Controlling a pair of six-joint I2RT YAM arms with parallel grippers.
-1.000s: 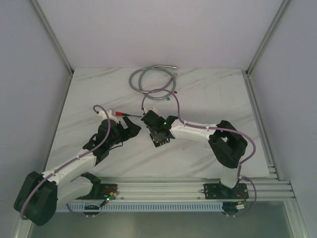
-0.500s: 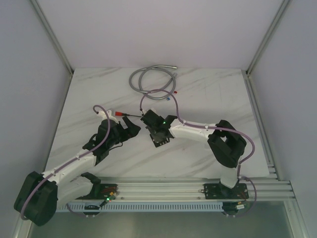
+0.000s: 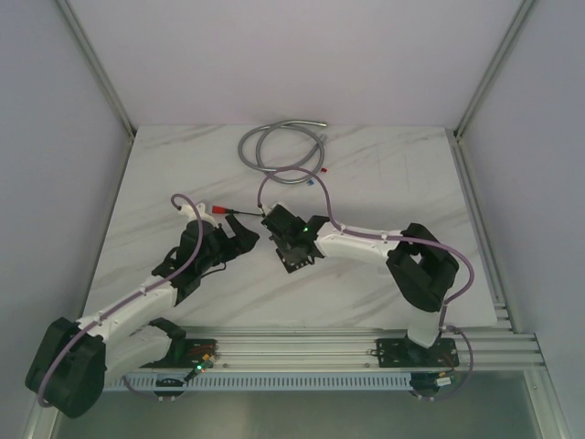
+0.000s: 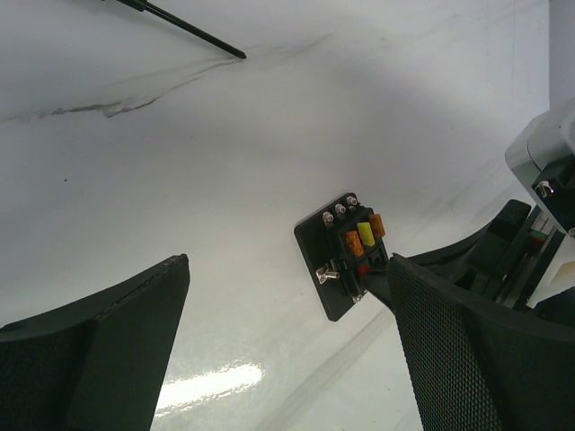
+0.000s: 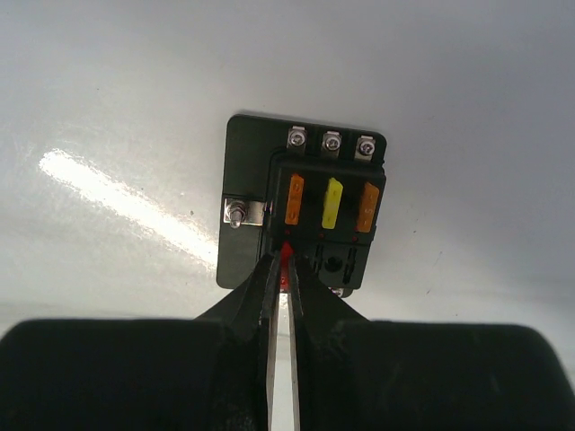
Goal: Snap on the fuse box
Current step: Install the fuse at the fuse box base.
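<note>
The fuse box (image 5: 310, 193) is a black block lying flat on the white marble table (image 3: 384, 174), with two orange fuses and one yellow fuse in its upper row. My right gripper (image 5: 287, 265) is shut on a small red fuse (image 5: 287, 252), its tip at the box's lower left slot. In the top view the right gripper (image 3: 291, 240) is directly over the fuse box (image 3: 296, 260). My left gripper (image 4: 287, 346) is open and empty, low over the table just left of the fuse box (image 4: 334, 267); in the top view it (image 3: 245, 240) sits beside the box.
A thin black probe with a red handle (image 3: 228, 211) lies just beyond the left gripper, and its tip shows in the left wrist view (image 4: 193, 32). A coiled grey cable (image 3: 279, 146) lies at the back. Tiny red (image 3: 324, 170) and blue (image 3: 313, 180) loose fuses lie near it.
The right arm has shifted very slightly, with its gripper staying over the fuse box. The left arm has not moved.
</note>
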